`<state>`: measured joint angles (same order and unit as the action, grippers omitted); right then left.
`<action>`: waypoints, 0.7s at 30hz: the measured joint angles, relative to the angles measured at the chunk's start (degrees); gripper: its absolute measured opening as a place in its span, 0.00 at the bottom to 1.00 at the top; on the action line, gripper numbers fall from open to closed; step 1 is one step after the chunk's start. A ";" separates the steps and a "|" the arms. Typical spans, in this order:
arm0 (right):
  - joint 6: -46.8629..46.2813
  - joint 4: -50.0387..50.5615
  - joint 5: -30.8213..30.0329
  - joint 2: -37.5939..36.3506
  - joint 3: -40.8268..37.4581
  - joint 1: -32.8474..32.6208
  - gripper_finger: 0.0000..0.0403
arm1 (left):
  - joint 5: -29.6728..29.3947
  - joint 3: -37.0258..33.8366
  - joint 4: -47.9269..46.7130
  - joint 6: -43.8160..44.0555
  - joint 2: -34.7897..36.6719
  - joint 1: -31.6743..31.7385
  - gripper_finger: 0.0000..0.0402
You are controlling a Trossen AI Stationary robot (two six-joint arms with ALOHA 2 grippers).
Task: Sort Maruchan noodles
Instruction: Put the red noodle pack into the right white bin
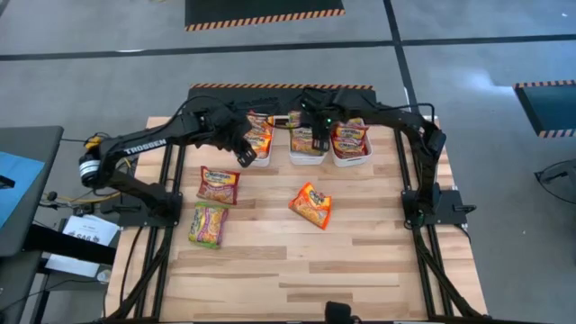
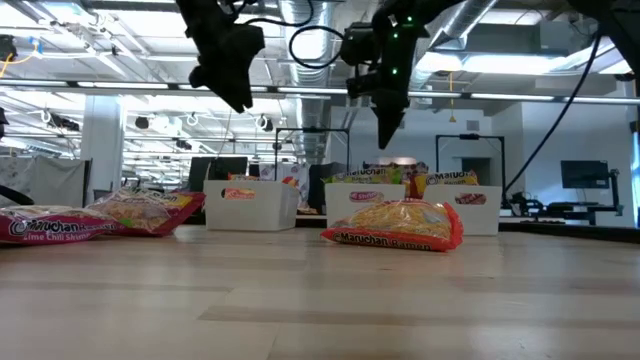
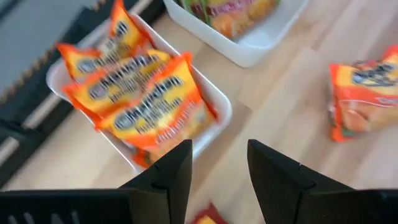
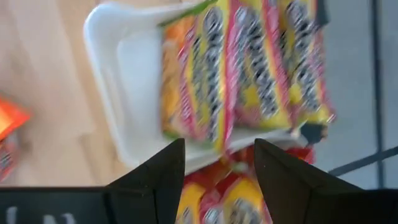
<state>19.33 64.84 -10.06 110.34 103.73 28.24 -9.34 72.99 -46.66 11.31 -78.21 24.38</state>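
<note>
Three white bins stand in a row at the table's far side. The left bin [image 1: 259, 142] holds orange Maruchan noodles [image 3: 146, 102], the middle bin [image 1: 306, 148] green-and-pink packets [image 4: 249, 68], and the right bin [image 1: 350, 146] red ones. Three packets lie flat on the wood: a red-pink one [image 1: 219, 184], a green one [image 1: 207, 225] and an orange one [image 1: 311, 205]. My left gripper [image 3: 221, 174] hangs open in the air over the near end of the left bin [image 3: 217, 102]. My right gripper [image 4: 219, 168] hangs open above the middle bin [image 4: 118, 74]. Nothing is between either pair of fingers.
Bare wood lies between the loose packets and the table's near edge. In the low view the orange packet [image 2: 400, 225] lies in front of the bins [image 2: 250, 205], with both grippers [image 2: 235, 95] [image 2: 388, 125] well above them.
</note>
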 joint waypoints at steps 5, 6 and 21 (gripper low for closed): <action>-3.46 6.99 1.06 0.00 1.65 -0.14 0.53 | 3.28 -0.02 -1.16 3.37 2.59 0.00 0.35; -4.20 8.06 1.11 0.00 1.65 -0.14 0.53 | 3.56 -0.02 -1.48 3.74 3.38 0.00 0.35; -15.41 18.94 7.58 0.00 1.63 -1.81 0.53 | -3.42 -0.02 -16.37 -1.65 7.15 1.25 0.35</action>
<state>3.93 83.78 -2.48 110.34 105.36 26.43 -12.75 72.97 -63.02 9.66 -71.06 25.63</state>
